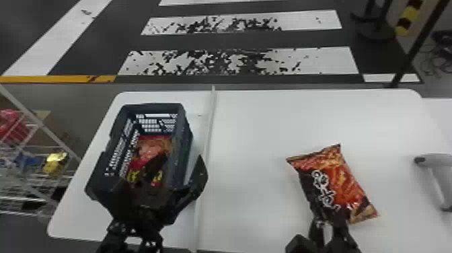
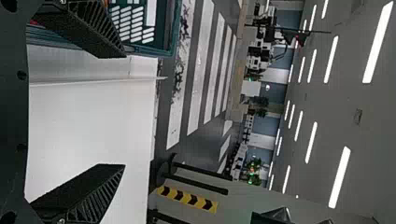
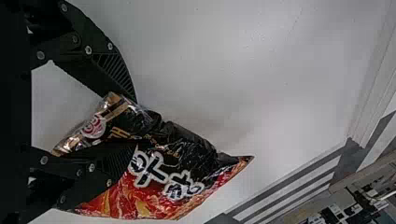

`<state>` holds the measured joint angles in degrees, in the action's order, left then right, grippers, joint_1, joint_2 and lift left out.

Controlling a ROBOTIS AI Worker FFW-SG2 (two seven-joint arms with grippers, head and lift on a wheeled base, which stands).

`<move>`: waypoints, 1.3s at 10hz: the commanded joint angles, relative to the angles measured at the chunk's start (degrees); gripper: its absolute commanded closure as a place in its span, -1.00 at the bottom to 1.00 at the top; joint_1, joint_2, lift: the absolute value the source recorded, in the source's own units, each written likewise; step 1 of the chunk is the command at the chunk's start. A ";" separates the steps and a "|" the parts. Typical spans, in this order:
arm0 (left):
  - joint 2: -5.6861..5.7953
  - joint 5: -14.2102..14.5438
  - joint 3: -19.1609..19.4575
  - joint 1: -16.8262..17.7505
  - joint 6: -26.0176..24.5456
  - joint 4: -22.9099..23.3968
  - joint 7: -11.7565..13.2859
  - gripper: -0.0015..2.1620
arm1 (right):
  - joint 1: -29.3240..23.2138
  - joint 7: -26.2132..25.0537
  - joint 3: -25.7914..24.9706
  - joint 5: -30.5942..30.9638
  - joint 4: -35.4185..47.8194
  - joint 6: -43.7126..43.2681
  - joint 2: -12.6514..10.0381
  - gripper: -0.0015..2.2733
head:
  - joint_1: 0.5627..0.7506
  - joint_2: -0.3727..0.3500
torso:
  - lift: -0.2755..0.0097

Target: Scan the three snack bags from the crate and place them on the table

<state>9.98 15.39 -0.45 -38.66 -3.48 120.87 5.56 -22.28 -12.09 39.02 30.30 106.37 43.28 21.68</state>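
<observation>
Head view. Crate (image 1: 186, 148), one, on the table (image 1: 255, 134); within it a red snack bag with yellow lettering (image 1: 134, 165), one made out, any beneath it uncountable. Left gripper (image 1: 151, 155), set wide, at the crate's near end, one finger to each side of its right wall. Orange-and-black snack bag (image 1: 336, 178), one, well to the right of the crate, in the right gripper (image 1: 329, 223). Scanner, grey, one (image 1: 432, 159), farther right of the crate than that bag.

Left wrist view. Left gripper, fingers well apart, one before the crate, the other over the tabletop to the crate's right.

Right wrist view. Right gripper, closed upon one end of the orange-and-black bag.

Step, as judged: handling of one bag out of the crate; whether scanned, cannot be told. Next move, if unscanned: present its code to the scanner, then lay it down, right of the crate.
</observation>
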 commanded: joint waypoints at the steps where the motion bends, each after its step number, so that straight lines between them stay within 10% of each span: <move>1: -0.05 0.08 -0.08 0.08 0.00 -0.02 0.16 -0.97 | 0.13 -0.13 -0.26 -0.06 -0.03 -1.48 -0.06 0.97 | 0.41 0.35 | 0.50; 8: -0.14 0.17 -1.40 -0.01 0.00 1.12 0.60 -0.97 | -6.11 2.42 -12.13 -10.08 18.34 -2.71 0.21 0.98 | 0.41 0.28 | 0.50; 13: -0.05 -0.27 -2.28 -0.80 0.17 2.44 0.51 -0.97 | -10.24 15.52 -39.46 -52.80 28.19 -5.70 -8.41 0.98 | 0.41 0.14 | 0.50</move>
<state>9.93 15.14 -2.68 -39.34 -3.32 123.15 6.02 -32.29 3.14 2.21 -18.78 134.74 37.78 14.70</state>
